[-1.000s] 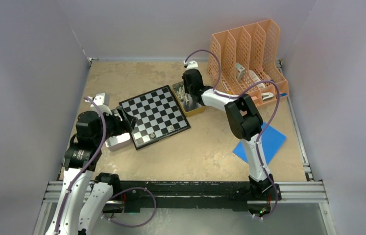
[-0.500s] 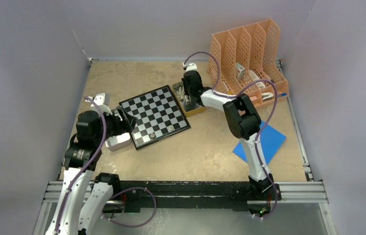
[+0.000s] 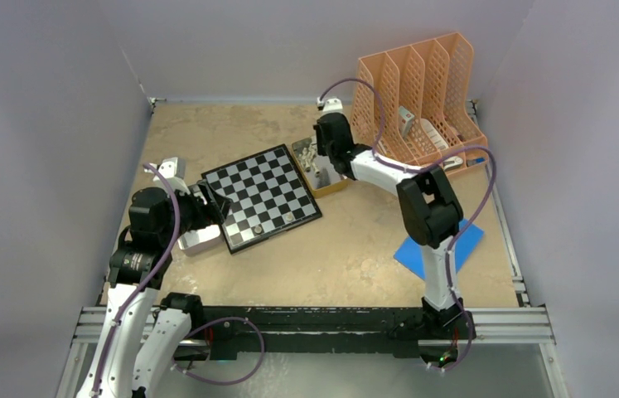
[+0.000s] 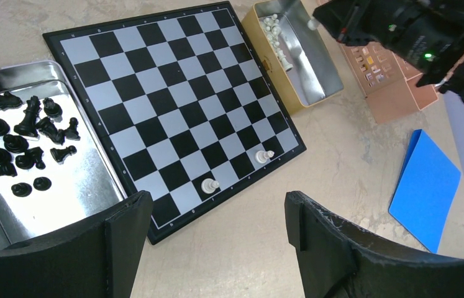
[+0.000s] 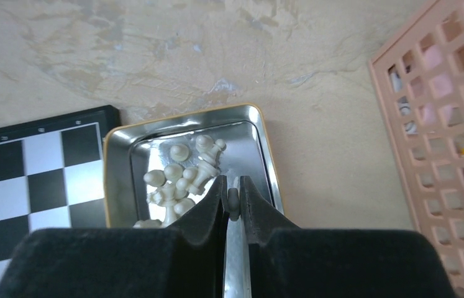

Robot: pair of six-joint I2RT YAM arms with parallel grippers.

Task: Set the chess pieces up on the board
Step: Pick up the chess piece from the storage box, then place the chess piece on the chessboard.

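Two silvery-pale chessmen (image 4: 209,185) stand on the black-and-white checked board (image 4: 173,105) beyond the left fingers (image 4: 120,230), which gape empty. The right fingers (image 5: 207,214) pinch a third pale piece (image 5: 233,202) above the gold metal tin (image 5: 265,149). Most pieces aren't placed yet.

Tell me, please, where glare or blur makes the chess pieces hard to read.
Left wrist: the metal tray glares, yet the black pieces read sharply. Right wrist: reflections in the tin clutter the pale pieces. Top external: pieces are mere specks.

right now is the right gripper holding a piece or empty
Holding: the right gripper is shut on a small pale piece, above the gold tin.
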